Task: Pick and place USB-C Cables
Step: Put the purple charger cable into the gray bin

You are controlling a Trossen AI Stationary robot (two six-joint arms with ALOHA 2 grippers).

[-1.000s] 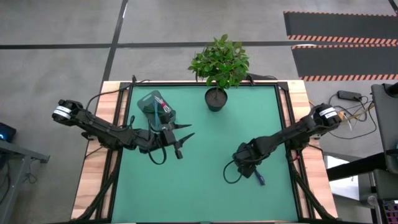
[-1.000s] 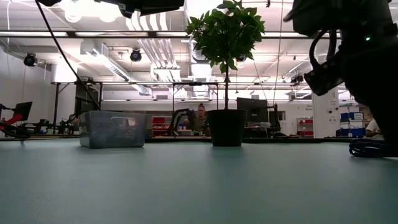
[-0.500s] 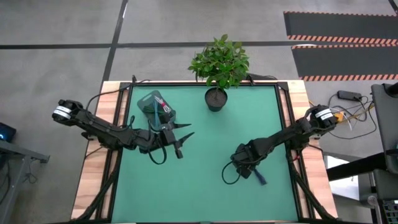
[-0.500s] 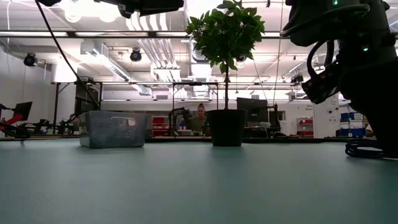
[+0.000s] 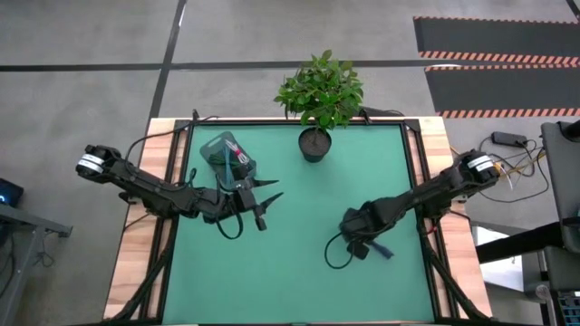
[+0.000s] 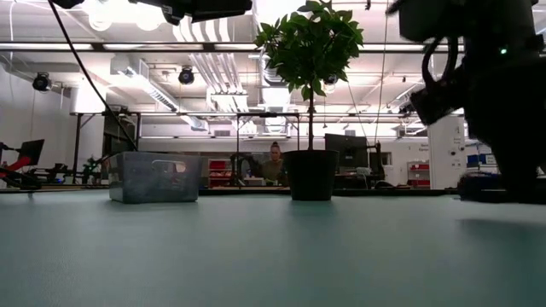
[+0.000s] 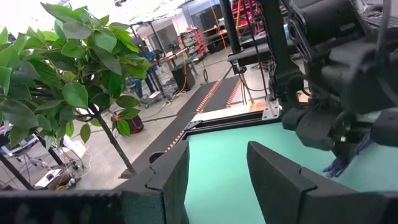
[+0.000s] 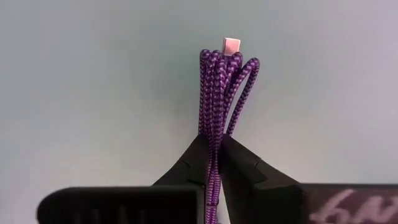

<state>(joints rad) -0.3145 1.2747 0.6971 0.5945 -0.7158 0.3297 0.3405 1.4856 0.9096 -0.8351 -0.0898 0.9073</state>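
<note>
On the green bench (image 5: 299, 272), the right claw (image 8: 213, 163) pinches the purple cable (image 8: 219, 93); its thin grip could slip mid-carry. The left claw (image 7: 214, 171) waits open.

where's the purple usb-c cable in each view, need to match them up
High view: the purple cable pokes out beside the right gripper, right of table centre.
Low view: far right, hidden behind the right arm; cannot pick it out.
Left wrist view: a purple bit under the right arm.
Right wrist view: centre, pinched between the fingers.
Shared landmark: the potted plant, in the high, low and left wrist views.
</note>
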